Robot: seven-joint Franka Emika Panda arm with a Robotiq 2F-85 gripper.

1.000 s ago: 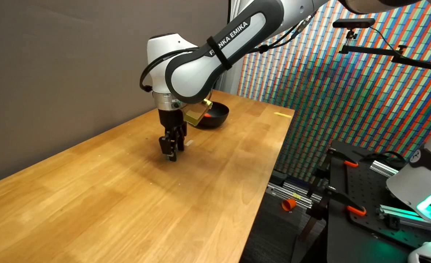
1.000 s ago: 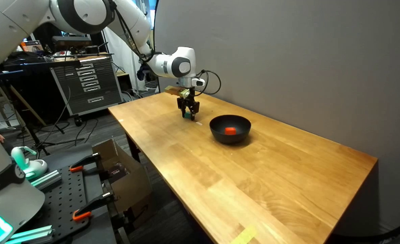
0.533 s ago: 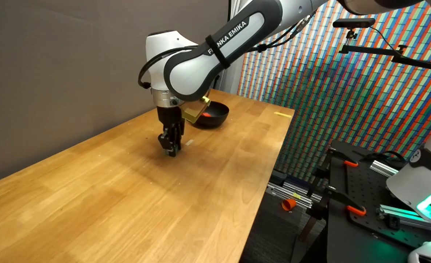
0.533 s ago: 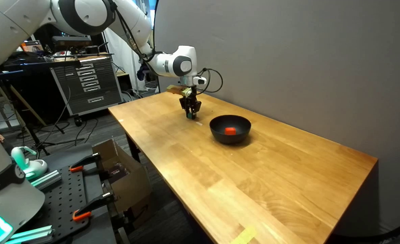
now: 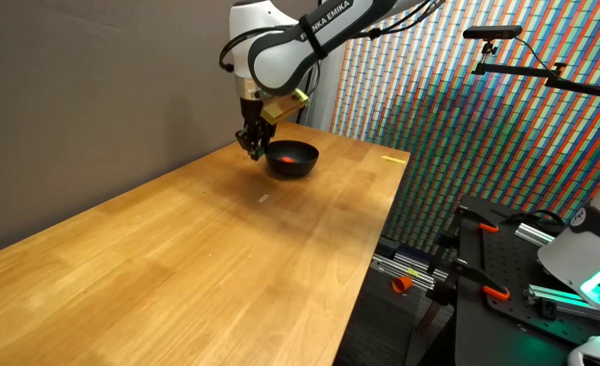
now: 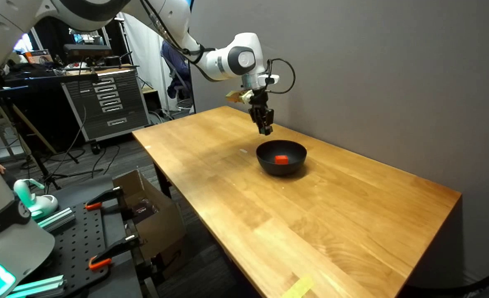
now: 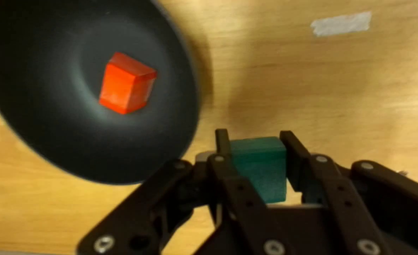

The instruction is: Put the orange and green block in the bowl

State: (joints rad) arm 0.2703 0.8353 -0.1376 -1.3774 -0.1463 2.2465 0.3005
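Note:
A black bowl (image 7: 53, 148) stands on the wooden table, and it shows in both exterior views (image 5: 304, 168) (image 6: 274, 167). An orange-red block (image 7: 118, 90) lies inside it, also seen in both exterior views (image 5: 286, 160) (image 6: 281, 159). My gripper (image 7: 255, 141) is shut on a green block (image 7: 265, 173), with one finger on each side of it. In an exterior view the gripper (image 6: 265, 126) is above the table, higher than the bowl's rim and beside the bowl. In the wrist view the bowl is left of the fingers.
A grey wall (image 6: 352, 82) runs along the table's far long side, close to the gripper. A strip of whitish tape (image 7: 341, 24) is stuck on the table (image 6: 236, 198). Yellow tape (image 5: 393, 159) marks a spot near the table's edge.
The gripper was low at the table around the green block with its fingers wider. The fingers have closed on it. The arm has risen and moved toward the bowl with the block.

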